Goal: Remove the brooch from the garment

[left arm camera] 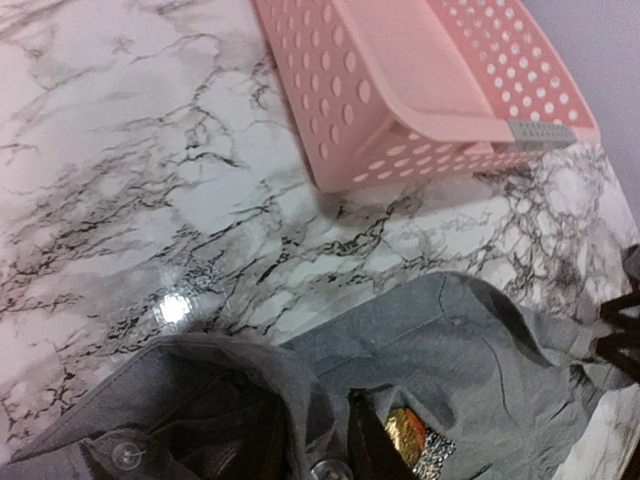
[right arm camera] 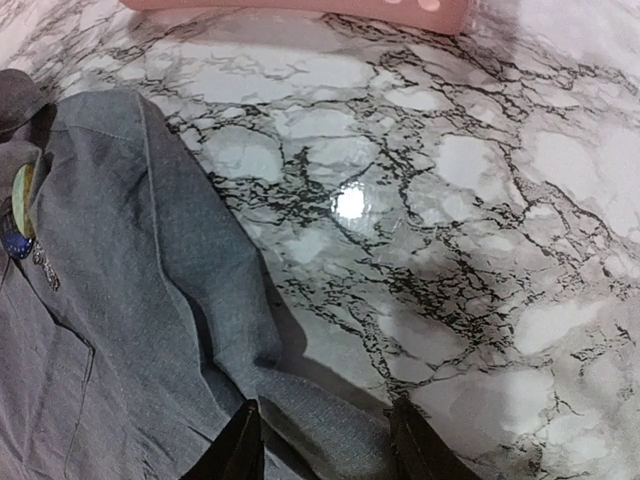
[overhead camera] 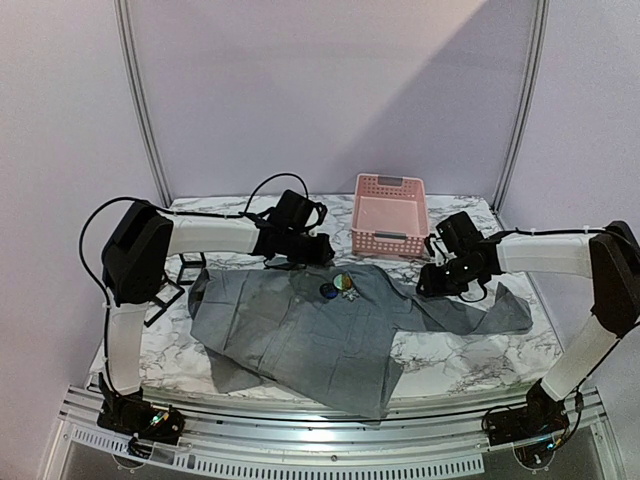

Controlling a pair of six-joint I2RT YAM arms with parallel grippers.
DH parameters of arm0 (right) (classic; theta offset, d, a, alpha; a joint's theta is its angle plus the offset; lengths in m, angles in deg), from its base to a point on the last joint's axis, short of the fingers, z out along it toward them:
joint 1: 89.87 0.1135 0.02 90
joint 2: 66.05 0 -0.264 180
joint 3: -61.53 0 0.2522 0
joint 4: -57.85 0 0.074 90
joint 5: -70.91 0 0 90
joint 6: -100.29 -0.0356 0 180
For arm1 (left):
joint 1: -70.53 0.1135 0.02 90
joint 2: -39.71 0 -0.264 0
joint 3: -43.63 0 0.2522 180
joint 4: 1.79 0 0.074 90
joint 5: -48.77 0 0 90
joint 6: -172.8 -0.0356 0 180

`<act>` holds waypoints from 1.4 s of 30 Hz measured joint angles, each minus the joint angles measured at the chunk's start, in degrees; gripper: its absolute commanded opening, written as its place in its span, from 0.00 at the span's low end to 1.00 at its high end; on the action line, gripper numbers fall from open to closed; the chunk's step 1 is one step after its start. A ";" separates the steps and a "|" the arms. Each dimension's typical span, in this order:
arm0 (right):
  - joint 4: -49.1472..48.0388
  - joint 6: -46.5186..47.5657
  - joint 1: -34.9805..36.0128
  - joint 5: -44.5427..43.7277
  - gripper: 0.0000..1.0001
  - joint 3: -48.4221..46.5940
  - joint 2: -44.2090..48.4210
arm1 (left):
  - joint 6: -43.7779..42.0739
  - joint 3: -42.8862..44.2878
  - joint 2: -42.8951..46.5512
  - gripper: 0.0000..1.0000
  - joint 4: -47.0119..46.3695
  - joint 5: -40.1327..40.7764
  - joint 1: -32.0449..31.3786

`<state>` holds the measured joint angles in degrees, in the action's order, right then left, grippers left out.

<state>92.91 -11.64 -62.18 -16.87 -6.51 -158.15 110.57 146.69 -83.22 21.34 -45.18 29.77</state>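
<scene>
The grey garment lies spread on the marble table, collar toward the back. The brooch, a round shiny piece with a dark blue part beside it, sits just below the collar. It shows gold and glittery in the left wrist view and at the left edge of the right wrist view. My left gripper is at the collar, left of the brooch, its fingers slightly open above the grey cloth. My right gripper stands open over the right sleeve, one finger on each side.
A pink perforated basket stands at the back, just beyond the collar. A small black frame lies at the table's left edge. The sleeve end reaches toward the right edge.
</scene>
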 measured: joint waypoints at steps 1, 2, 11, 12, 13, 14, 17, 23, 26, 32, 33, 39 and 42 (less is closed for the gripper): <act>-0.11 0.20 -0.09 0.07 0.38 -0.13 -0.44 | -0.02 -0.02 0.00 0.16 -0.09 0.04 0.04; -0.28 0.35 -0.13 0.13 0.36 -0.26 -0.87 | 0.04 -0.11 0.00 0.15 -0.22 0.04 0.07; -1.42 1.22 -0.28 0.94 0.01 -0.52 -2.91 | -0.20 -2.29 0.02 0.00 -2.34 0.09 0.50; -1.64 1.22 -0.28 0.92 0.00 -0.52 -2.91 | -0.13 -3.04 0.04 0.00 -3.26 0.24 0.52; -1.84 1.31 -0.28 0.90 0.00 -0.52 -2.91 | -0.15 -3.91 0.13 0.00 -4.15 0.42 0.55; -1.84 1.16 -0.31 0.79 0.00 -0.52 -2.91 | -0.13 -5.07 0.24 0.00 -5.31 0.72 0.55; -2.05 0.74 -0.35 -0.31 0.00 -0.52 -2.91 | -0.13 -9.62 1.22 0.00 -9.73 2.05 0.57; -2.08 -0.76 -1.49 -2.89 0.00 -0.52 -2.91 | -0.87 -16.76 6.16 0.00 -16.98 6.47 0.61; -2.14 -1.51 -2.36 -3.41 0.00 -0.52 -2.91 | -1.79 -16.87 7.21 0.00 -19.69 7.93 0.74; -2.60 -2.64 -2.69 -4.15 0.00 -0.52 -2.91 | -4.63 -16.48 7.04 0.00 -22.97 8.46 1.51; -2.69 -2.78 -2.69 -4.31 0.00 -0.52 -2.91 | -5.25 -16.48 6.86 0.00 -23.69 8.44 1.64; -3.48 -3.61 -2.69 -5.07 0.00 -0.52 -2.91 | -7.76 -16.22 4.09 0.00 -26.75 8.24 2.34; -3.78 -4.04 -2.73 -5.27 0.00 -0.52 -2.91 | -8.46 -15.69 2.27 0.00 -27.15 8.22 2.73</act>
<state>89.13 -15.69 -64.92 -22.13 -7.03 -161.05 102.11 131.00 -80.95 -5.81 -36.96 32.51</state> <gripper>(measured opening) 0.005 0.036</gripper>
